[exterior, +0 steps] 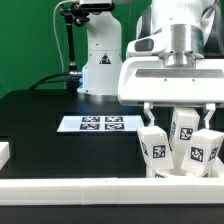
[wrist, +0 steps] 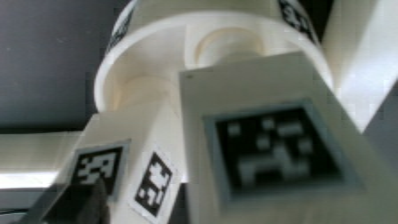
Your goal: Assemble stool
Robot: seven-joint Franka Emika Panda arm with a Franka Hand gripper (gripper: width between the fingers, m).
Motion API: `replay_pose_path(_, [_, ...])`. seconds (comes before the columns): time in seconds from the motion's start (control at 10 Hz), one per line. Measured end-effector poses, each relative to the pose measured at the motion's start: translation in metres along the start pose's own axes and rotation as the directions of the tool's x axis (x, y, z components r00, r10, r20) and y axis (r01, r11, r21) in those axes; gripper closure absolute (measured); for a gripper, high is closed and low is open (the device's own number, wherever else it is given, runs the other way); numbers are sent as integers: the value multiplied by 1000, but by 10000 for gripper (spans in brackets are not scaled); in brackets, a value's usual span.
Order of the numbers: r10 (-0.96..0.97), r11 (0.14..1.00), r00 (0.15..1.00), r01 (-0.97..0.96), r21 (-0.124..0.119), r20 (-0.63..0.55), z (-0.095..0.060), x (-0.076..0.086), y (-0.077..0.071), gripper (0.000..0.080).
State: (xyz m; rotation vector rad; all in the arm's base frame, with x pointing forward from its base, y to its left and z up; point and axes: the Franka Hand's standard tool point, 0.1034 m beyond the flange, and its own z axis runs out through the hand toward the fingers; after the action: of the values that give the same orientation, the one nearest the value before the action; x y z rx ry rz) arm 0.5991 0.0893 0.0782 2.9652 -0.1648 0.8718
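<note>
The gripper [exterior: 178, 108], fingers spread, is hovering at twelve o'clock over the upright stool leg [exterior: 184, 129]; retreating vertically avoids nudging it.

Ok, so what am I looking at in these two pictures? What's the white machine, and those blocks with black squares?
The white machine is a robot arm with a two-finger claw. One picture is taken from a camera off to the side. The other comes from a camera on the arm's wrist, so it is very close up.

On the black table lie a flat marker board, a white rail and a white stool being put together, its legs pointing up. The black squares are tags.

The claw is open around one leg and grips nothing.
</note>
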Motion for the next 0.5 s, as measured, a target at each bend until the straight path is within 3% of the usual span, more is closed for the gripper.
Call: replay_pose_path(0.5, [31,999,999,-32,22,40,-20,14,-7,150])
